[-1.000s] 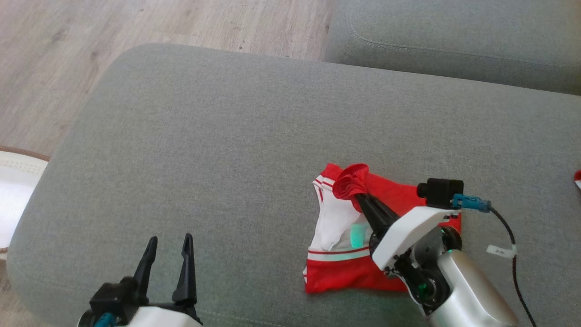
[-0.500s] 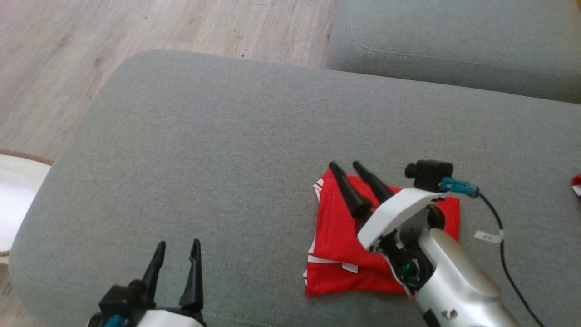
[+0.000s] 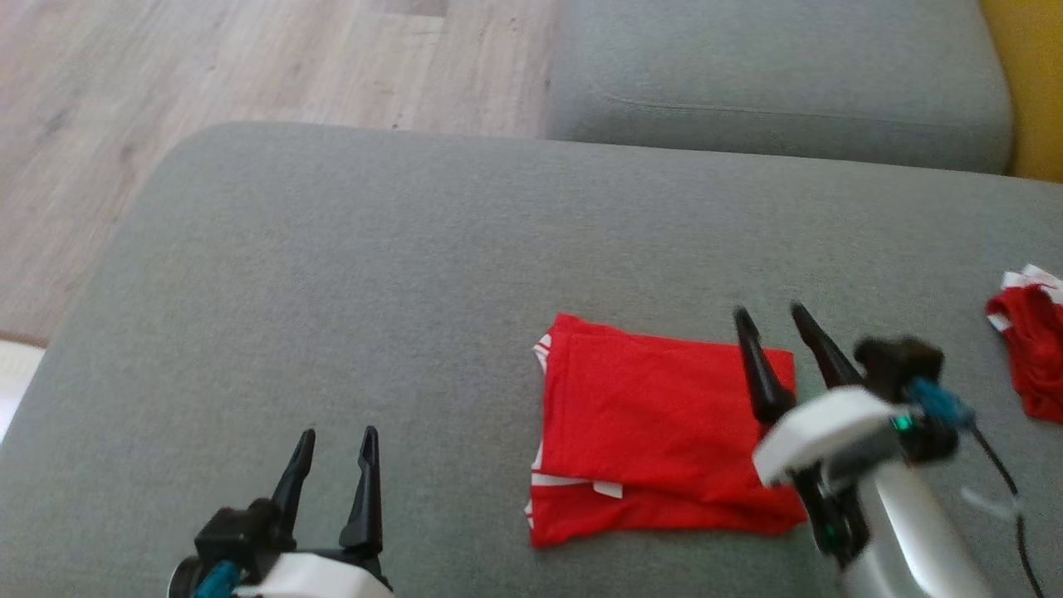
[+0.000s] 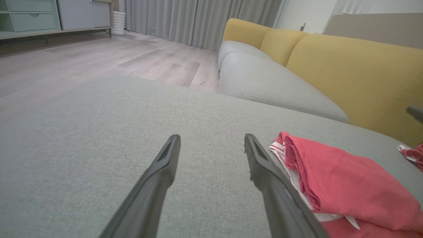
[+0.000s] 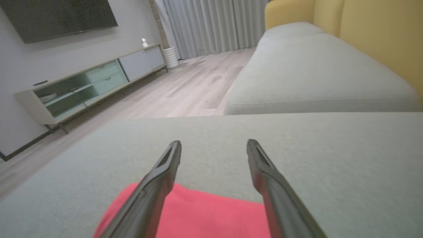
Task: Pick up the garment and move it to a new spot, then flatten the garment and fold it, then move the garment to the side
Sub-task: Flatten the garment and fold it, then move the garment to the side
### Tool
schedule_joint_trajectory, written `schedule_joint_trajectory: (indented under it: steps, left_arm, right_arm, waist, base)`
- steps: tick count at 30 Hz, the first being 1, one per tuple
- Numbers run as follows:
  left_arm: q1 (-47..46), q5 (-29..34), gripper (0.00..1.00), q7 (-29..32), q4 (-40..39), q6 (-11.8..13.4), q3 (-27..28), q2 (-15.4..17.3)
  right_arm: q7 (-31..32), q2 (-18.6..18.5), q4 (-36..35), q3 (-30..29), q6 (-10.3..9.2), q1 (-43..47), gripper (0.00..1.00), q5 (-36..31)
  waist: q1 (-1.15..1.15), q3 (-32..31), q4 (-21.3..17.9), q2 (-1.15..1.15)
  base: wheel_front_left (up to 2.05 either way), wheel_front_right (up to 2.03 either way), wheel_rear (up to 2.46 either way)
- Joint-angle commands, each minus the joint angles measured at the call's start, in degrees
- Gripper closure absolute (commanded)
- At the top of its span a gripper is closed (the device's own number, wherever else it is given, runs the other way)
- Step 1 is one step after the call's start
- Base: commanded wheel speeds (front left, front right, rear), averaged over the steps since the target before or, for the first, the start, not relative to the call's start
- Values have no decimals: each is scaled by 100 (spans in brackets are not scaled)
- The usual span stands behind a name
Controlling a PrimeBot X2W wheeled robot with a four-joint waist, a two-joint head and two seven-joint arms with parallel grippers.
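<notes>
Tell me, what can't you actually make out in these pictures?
The folded red garment: head view, right edge hidden behind the right gripper.
The right wrist: head view, blurred.
A second red cloth: head view, cut off by the right edge.

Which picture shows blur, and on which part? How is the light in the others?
Head view: the right gripper and its wrist are smeared by motion blur, while the folded red garment is fairly sharp. Left wrist view: crisp, with soft even light, no glare. Right wrist view: slightly soft overall.
</notes>
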Motion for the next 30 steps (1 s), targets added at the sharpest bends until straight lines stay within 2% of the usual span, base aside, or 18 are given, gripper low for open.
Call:
schedule_joint_trajectory:
  steps: [1,5,9,13,30]
  left_arm:
    - [-367,24,0,-84,-85,-21,195,17]
    - [-341,-1,0,-109,66,-65,234,-18]
    - [-225,-2,0,-129,148,-81,258,-36]
    - [-79,21,0,-148,231,-89,311,-40]
    - [129,93,0,-167,319,-149,442,-34]
  right_arm:
    - [-95,8,-335,-53,39,104,0,-205]
    - [-287,8,-870,-607,39,862,0,-739]
    - [-353,8,-1235,-840,39,1399,0,-724]
    - [-408,8,-1493,-767,39,1835,0,-578]
    - [-539,8,-1321,-720,39,1990,0,-589]
  waist:
    - [0,-61,-126,0]
    - [0,-177,-323,0]
    - [0,-258,-457,0]
    - [0,-331,-571,0]
    - [0,-434,-543,0]
  base:
    - [0,0,0]
    - [0,0,0]
    - [0,0,0]
    - [0,0,0]
    - [0,0,0]
